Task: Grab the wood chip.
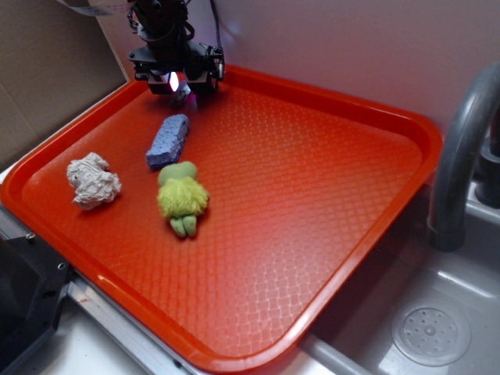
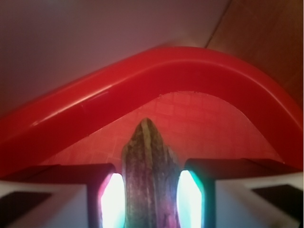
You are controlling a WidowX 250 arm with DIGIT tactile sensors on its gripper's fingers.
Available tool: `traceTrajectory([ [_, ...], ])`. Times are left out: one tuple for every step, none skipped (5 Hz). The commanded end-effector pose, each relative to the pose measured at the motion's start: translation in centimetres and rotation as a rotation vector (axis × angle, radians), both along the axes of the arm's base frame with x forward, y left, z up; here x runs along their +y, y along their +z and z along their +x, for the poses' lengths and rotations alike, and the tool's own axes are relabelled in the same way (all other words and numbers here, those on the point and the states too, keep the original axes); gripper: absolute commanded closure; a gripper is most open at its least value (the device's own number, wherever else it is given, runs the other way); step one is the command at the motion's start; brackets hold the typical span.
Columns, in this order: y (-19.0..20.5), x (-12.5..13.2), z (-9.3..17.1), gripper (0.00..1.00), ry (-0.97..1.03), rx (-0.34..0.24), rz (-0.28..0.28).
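Note:
The wood chip (image 2: 149,171) is a dark brown, rough, oblong piece with a tapered tip. In the wrist view it stands between my two lit pads (image 2: 113,202), pointing at the tray's far corner. My gripper (image 2: 151,194) is shut on it, with both pads against its sides. In the exterior view the gripper (image 1: 178,84) is low over the far left corner of the red tray (image 1: 328,101). There the chip (image 1: 183,95) shows only as a dark bit under the fingers.
A blue sponge (image 1: 169,141) lies just in front of the gripper. A green plush toy (image 1: 182,195) and a crumpled white paper wad (image 1: 93,181) lie nearer. The tray's raised rim (image 2: 142,90) is close behind the chip. A sink and grey faucet (image 1: 461,156) are to the right.

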State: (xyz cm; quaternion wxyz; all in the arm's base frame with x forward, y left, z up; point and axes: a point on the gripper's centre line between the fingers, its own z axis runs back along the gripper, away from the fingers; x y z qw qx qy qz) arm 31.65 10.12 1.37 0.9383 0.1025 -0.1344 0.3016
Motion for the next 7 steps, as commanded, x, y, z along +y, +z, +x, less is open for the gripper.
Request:
traceTrajectory([
  [3.7,0.4,-2.9,1.00,-0.202,0.182,-0.142],
  [6.5,-1.1,-4.8,1.00,-0.306,0.229,-0.216],
  [10.4,-3.7,-6.4,1.00,-0.396,0.225,-0.248],
  [14.2,-6.2,-6.9,1.00,-0.460,0.222,-0.288],
  [16.7,-8.4,-7.1,1.00,-0.512,0.232,-0.307],
  [18.6,-10.8,-6.6,1.00,-0.586,0.250,-0.340],
  [20.0,-13.3,-6.7,1.00,-0.656,0.267,-0.302],
])
